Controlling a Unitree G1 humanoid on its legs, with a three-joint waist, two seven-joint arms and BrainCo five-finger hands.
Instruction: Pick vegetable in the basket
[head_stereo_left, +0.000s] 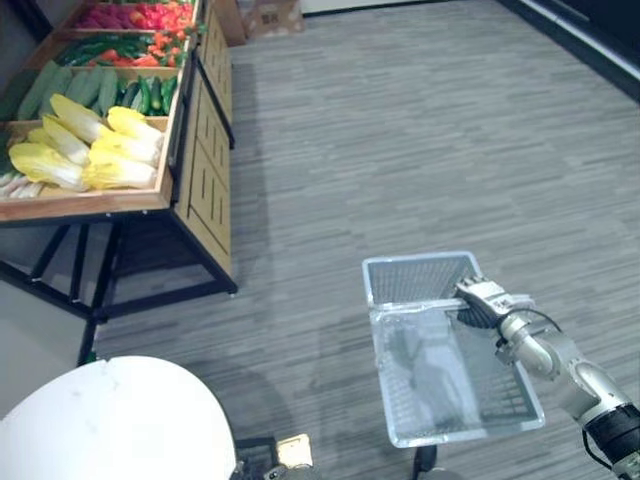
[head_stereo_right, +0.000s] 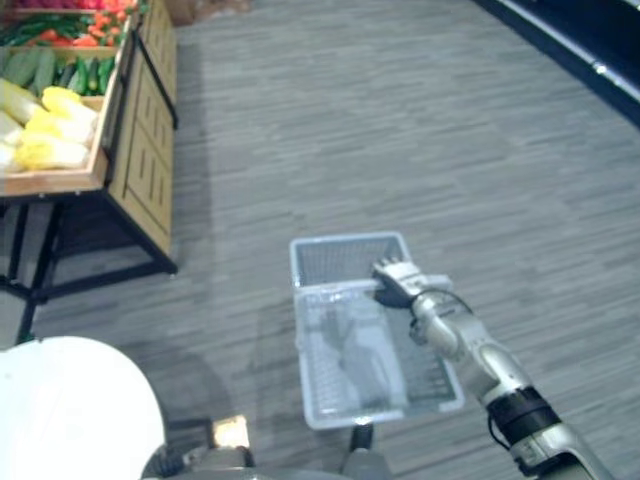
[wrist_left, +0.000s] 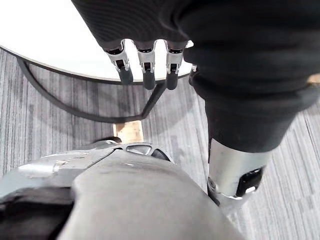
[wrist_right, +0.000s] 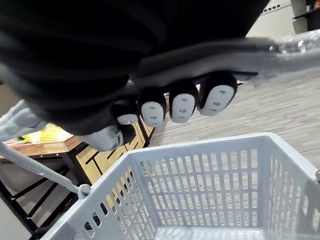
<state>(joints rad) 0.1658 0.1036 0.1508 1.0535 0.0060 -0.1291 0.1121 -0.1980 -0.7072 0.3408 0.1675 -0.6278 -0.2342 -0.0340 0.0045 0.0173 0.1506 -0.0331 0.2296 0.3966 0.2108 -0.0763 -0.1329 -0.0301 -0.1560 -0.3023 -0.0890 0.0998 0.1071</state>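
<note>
Above the floor, well apart from the wooden stand (head_stereo_left: 205, 170), the right hand (head_stereo_left: 485, 300) is curling round the handle (wrist_right: 210, 55) of the empty basket (head_stereo_left: 395, 285), while the left hand (wrist_left: 145, 65) is hanging relaxed, holding nothing. The vegetables are all lying in the stand's crates, so the basket (dangling from one hand) is still empty, and well clear of the stand's front corner. I am counting one basket, one stand, roughly six yellow chicory heads (head_stereo_left: 90, 145), plus cucumbers (head_stereo_left: 150, 95) and red peppers (head_stereo_left: 140, 15) too crowded to count.

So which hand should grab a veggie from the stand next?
Left, probably. The right hand has its fingers curled round the basket handle, so it is busy. The left hand hangs free by the white table, and the wooden vegetable stand is on the robot's left.
</note>
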